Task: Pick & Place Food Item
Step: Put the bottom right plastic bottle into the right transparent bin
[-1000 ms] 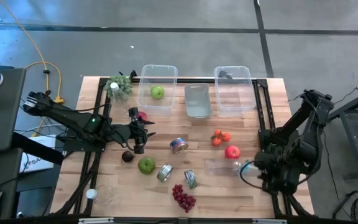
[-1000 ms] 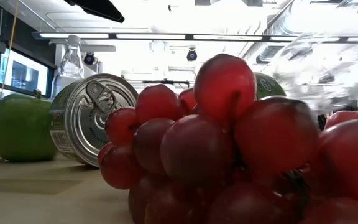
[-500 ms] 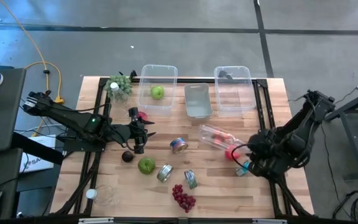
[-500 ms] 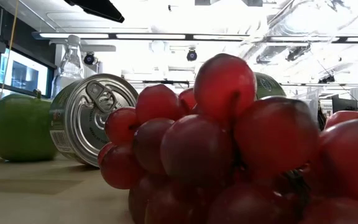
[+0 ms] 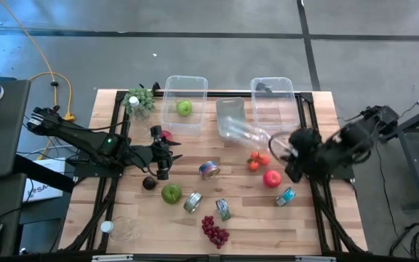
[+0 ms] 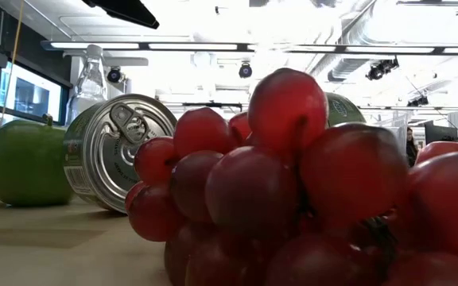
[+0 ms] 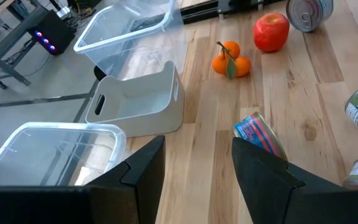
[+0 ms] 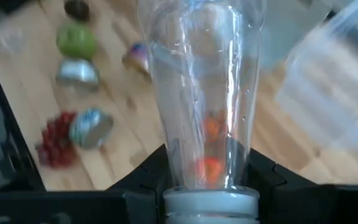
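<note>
Your right claw point(image 5: 276, 145) pinches the clear bottle point(image 5: 242, 131), now swung up off the tabletop point(image 5: 297, 218) toward the right-hand clear bin point(image 5: 230, 116): placement's next. Left claw point(image 5: 162, 154) idles spread, empty.

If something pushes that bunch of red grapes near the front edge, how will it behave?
The red grapes look like a loose cluster, so it would probably flex and drag, not slide as one piece. The round berries may roll or detach. The skins look smooth, likely slippery and easily bruised.
</note>
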